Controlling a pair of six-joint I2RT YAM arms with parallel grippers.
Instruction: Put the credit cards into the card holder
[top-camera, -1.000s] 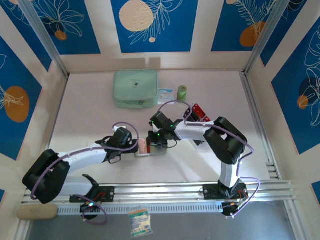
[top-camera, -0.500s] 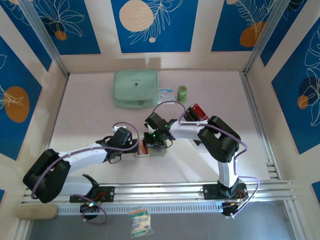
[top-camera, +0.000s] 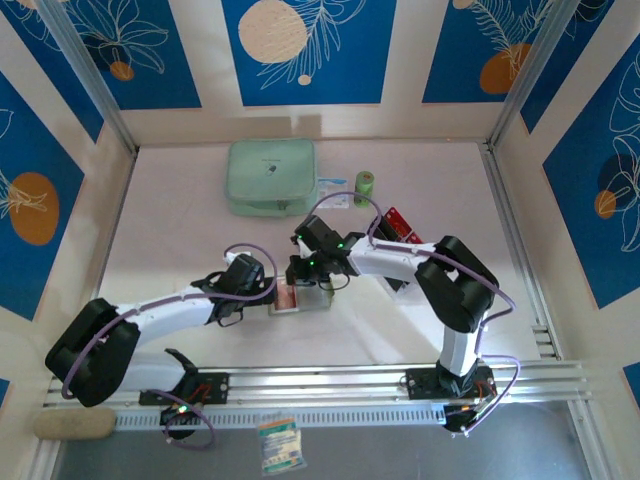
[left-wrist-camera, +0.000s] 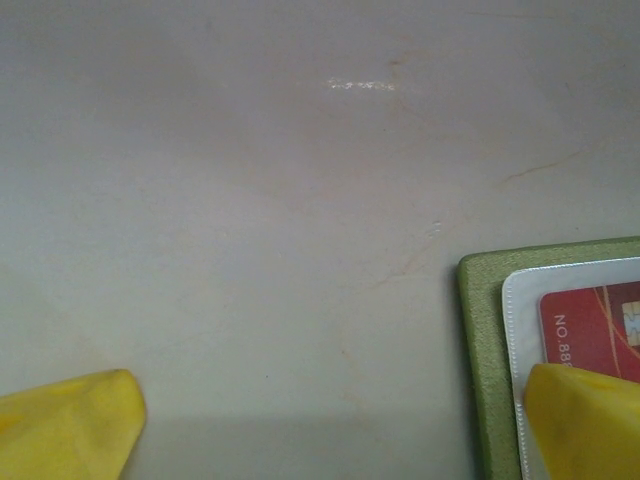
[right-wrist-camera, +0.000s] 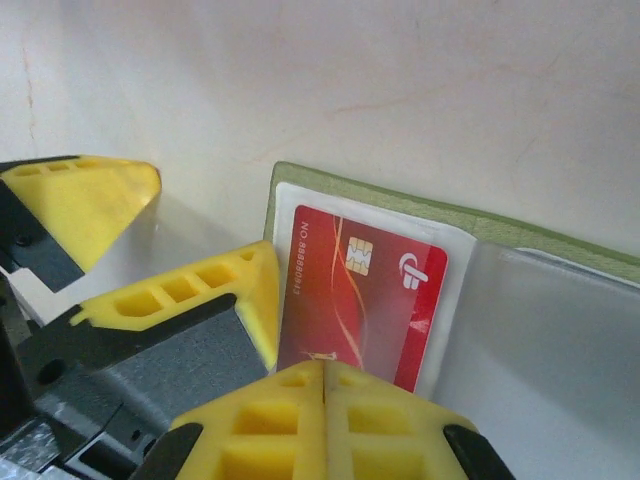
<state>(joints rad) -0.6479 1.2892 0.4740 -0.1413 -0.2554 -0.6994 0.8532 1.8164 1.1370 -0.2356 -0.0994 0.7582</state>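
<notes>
Top view: left fingers (top-camera: 268, 293) sit low at the left edge of the card holder (top-camera: 312, 299), spread wide. The card holder lies open and flat mid-desk, with a red card (top-camera: 288, 297) on its left half. Right fingers (top-camera: 304, 282) point down over the same half from the far side and are shut. More red cards (top-camera: 403, 224) are off to the right, well apart from the holder. Mint zip pouch (top-camera: 270, 177) is at the back of the desk (top-camera: 170, 230), with a small packet (top-camera: 333, 189) just beside it and a green roll (top-camera: 365, 186) next to that. Another packet (top-camera: 280, 445) lies in front of the arm bases.

Left wrist view: left fingers (left-wrist-camera: 70, 425) are wide apart, one yellow tip in each bottom corner. The left tip is over bare desk (left-wrist-camera: 250, 180). The right tip overlaps the corner of the card holder (left-wrist-camera: 478, 330), over the clear sleeve (left-wrist-camera: 518, 330) and the red card (left-wrist-camera: 590, 320). The card is inside the sleeve outline; its number print is partly readable.

Right wrist view: right fingers (right-wrist-camera: 323, 378) are pressed together with no gap, tips at the near edge of the red card (right-wrist-camera: 360, 295). Cannot tell if they touch it. Chip side is up, and the card lies in the left sleeve of the card holder (right-wrist-camera: 400, 208). An empty clear sleeve (right-wrist-camera: 545, 330) is on the right. Left fingers (right-wrist-camera: 205, 290) are spread, one tip just beside the card's left edge, the other out over the desk (right-wrist-camera: 400, 80).
</notes>
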